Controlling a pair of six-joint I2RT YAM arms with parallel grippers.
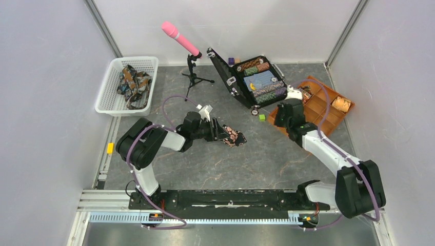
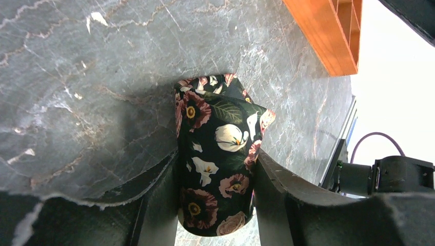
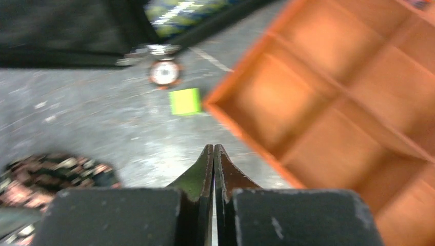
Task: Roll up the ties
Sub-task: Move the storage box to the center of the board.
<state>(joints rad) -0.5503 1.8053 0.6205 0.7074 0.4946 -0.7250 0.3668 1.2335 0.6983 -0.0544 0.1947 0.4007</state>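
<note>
White basket point(image 1: 110, 97) sits far to the left of the left claw point(image 1: 223, 133), against the side wall, with loose ties point(image 1: 132, 84) heaped in it. The left claw is clamped on a dark floral tie point(image 2: 218, 169), one finger pressed to each side of the bundle. The tie's long axis runs straight out along the fingers, away from the wrist. Seen from above, that points right and a little toward the near edge. Its far end meets the grey table point(image 1: 205, 164).

Beyond the tie's tip the table is bare, and near of the claw it is open all the way to the arm bases. Behind the claw stands a pink microphone point(image 1: 179, 37) on a tripod.

Further right and behind it lies an open case point(image 1: 256, 82). A chip point(image 3: 164, 73) and a green cube point(image 3: 185, 101) sit just off the case's near corner.

The right claw point(image 3: 213, 148) is pressed shut on nothing, fingertips together. The cube is ahead of it and slightly left. The orange tray point(image 3: 246, 123) has its corner just to the claw's right, and the nearest compartments look bare, though the wrist view is blurred. The floral tie shows at the claw's lower left, well apart.

A gold coil point(image 1: 341, 104) rests in a compartment at the tray's far right.
</note>
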